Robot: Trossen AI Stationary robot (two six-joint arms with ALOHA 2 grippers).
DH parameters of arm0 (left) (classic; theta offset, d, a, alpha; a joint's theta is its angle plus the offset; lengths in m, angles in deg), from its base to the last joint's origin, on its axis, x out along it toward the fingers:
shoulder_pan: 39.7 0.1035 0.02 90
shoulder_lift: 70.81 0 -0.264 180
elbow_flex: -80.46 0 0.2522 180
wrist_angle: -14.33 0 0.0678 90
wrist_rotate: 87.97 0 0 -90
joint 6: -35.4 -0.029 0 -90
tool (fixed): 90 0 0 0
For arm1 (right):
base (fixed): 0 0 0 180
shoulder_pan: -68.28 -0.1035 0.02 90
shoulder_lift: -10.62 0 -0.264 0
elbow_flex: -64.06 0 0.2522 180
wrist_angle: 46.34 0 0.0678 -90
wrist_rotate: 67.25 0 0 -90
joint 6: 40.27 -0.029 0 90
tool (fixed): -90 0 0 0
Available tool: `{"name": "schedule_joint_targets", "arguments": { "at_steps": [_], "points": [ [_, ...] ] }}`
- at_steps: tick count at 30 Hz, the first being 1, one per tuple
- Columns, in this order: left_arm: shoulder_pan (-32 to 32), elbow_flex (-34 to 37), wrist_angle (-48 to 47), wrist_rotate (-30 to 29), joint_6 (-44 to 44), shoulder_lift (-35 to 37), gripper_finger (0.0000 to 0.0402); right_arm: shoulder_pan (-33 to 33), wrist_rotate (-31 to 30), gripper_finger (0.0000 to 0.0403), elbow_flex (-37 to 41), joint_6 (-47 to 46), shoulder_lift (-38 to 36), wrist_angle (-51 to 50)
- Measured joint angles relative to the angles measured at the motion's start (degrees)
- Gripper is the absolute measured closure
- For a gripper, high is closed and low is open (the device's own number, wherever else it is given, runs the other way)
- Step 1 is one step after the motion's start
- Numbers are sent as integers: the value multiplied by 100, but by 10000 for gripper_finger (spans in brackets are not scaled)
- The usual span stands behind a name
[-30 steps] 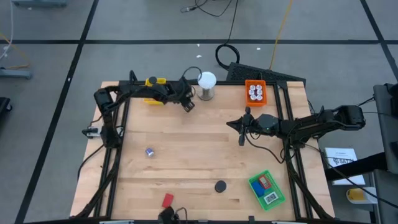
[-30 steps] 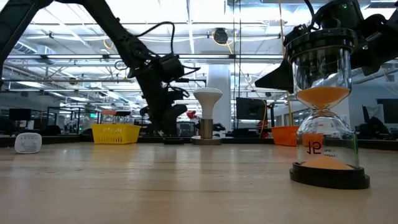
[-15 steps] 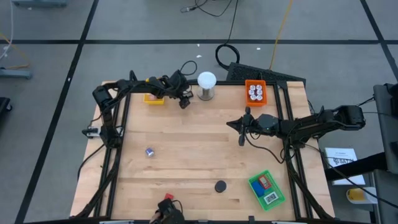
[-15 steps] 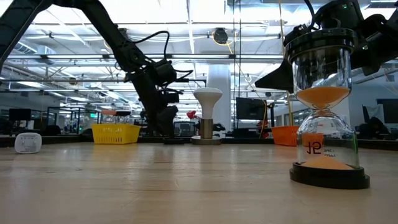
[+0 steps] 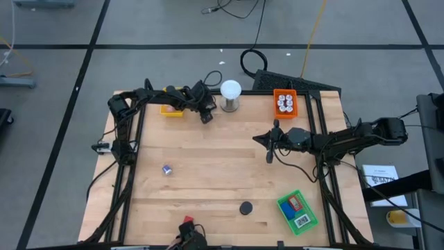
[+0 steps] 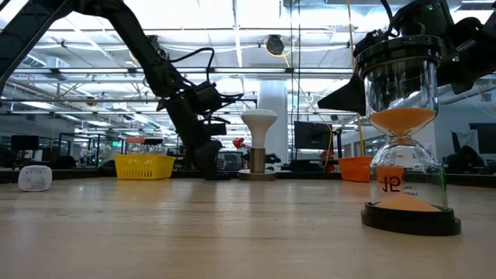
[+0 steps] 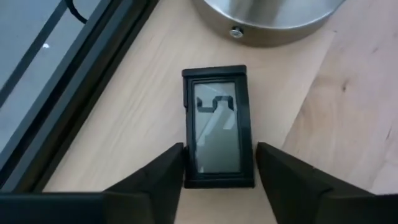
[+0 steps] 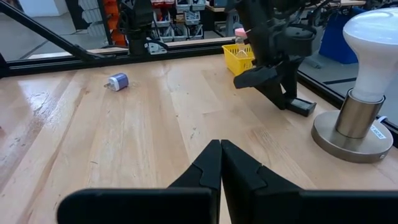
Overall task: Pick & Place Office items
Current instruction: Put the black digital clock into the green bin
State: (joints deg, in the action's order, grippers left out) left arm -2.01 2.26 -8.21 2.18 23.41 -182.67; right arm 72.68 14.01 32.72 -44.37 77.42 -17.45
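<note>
Straddling a small black rectangular item [image 7: 217, 127] with a glassy face, the left tool [image 7: 217, 177] stands spread, one finger [image 7: 158, 177] on each long side of the piece and neither clearly touching it; this placement reads as the line-up for a pinch across the item's narrow width, not yet made. The item lies flat on the wooden surface [image 5: 222, 173] at the far edge, just beside the metal base of the white ball lamp [image 5: 230, 95] and near the yellow tray [image 5: 171, 102], which is judged the likely destination. The right tool [image 8: 220, 163] hangs over the right middle of the surface with its fingers pressed together and nothing between them; that arm waits. Other items remain well apart across the surface: a small bluish piece [image 5: 166, 169] on the left, a black round piece [image 5: 245, 207] toward the near edge, and a red block [image 5: 186, 222] at the near edge. The orange tray [image 5: 284, 102] and the green tray [image 5: 297, 210] already hold pieces. The left wrist view shows the black item and the gap at each finger; in the high view the arm covers it. The right wrist view shows the left tool tilted down onto the item's end. The low view alone shows an hourglass [image 6: 405, 132] close to the lens, which the high view cannot identify.
</note>
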Motion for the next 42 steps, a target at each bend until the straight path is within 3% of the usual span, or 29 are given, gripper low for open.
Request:
{"name": "schedule_joint_targets", "arguments": {
  "at_steps": [5,13,21,26,31,38,42],
  "points": [
    [-109,0,-148,-247,-237,32,248,0,1,403,0,1,0,0],
    [-408,7,-728,-364,-341,209,246,0,2,403,0,1,0,-36],
    [-1046,34,-1232,-343,-287,918,247,-4,2,403,0,-1,0,-92],
    [-1795,262,-907,-312,30,1304,244,-30,2,403,0,-36,0,-163],
    [-2647,481,58,-315,622,1220,247,-203,4,403,0,-65,-28,-272],
    [-3470,406,1884,-298,1112,300,247,-564,-31,403,0,-154,-335,-769],
    [-3639,-80,2168,-294,1154,-435,247,-794,-288,403,2,-329,-534,-1308]
  ]
}}
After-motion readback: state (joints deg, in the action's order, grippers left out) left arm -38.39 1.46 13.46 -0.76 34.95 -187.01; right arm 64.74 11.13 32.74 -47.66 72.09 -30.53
